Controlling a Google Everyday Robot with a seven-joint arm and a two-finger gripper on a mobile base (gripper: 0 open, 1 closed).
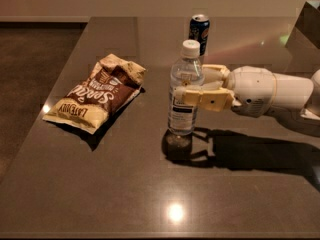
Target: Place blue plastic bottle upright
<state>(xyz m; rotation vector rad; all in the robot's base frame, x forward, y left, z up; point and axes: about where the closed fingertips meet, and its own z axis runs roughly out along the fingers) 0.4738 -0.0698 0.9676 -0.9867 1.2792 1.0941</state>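
The blue plastic bottle (185, 73) is a small clear bottle with a white cap and a pale label. It stands upright near the middle of the dark table (120, 184), with its base on the surface. My gripper (189, 86) reaches in from the right at mid-height of the bottle. Its cream fingers (205, 98) are closed around the bottle's body, one in front and one behind. The white arm (270, 91) stretches off to the right edge.
A dark blue metal can (199, 30) stands upright behind the bottle. A brown and cream chip bag (97, 96) lies flat at the left. The table's left edge runs close to the bag, with dark floor (30, 69) beyond.
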